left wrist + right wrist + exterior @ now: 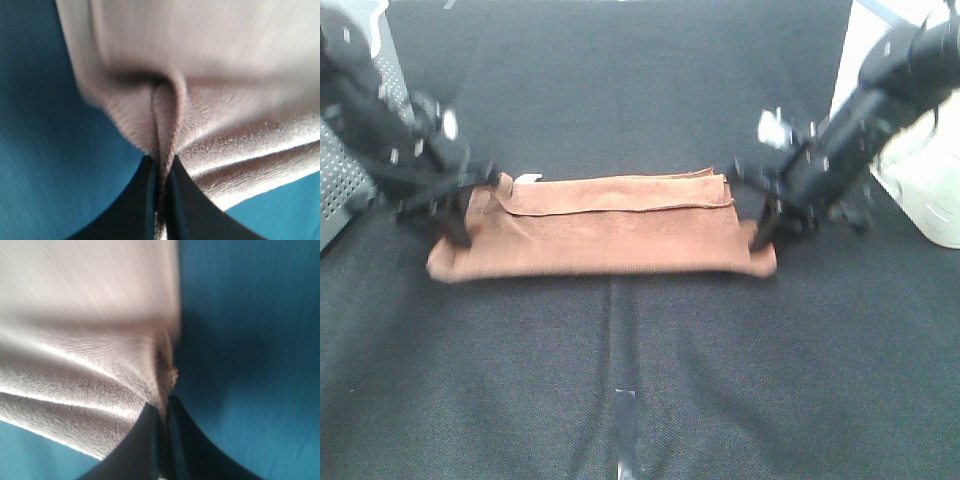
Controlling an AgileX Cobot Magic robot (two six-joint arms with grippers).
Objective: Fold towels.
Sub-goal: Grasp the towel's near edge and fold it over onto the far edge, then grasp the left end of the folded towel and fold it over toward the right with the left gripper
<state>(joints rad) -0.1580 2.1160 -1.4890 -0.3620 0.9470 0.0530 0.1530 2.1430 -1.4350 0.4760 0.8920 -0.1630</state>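
The towel [620, 235] lies across the middle of the frame on the dark table [620, 90] as a long reddish-brown strip. A narrower layer is already laid over its upper part, and a small white tag [528, 179] shows at its upper left corner. So a lengthwise fold looks made or nearly made, though blur along the lower edge leaves that open. Judging by the long shape, the crosswise folds are not yet done. The left arm reaches in from the upper left, with the left gripper [455, 222] low at the towel's left end. Its wrist view shows dark fingers [135, 200] pinched on a raised pleat of cloth. The right arm slants down from the upper right, and the right gripper [767, 228] clamps the right end's edge likewise.
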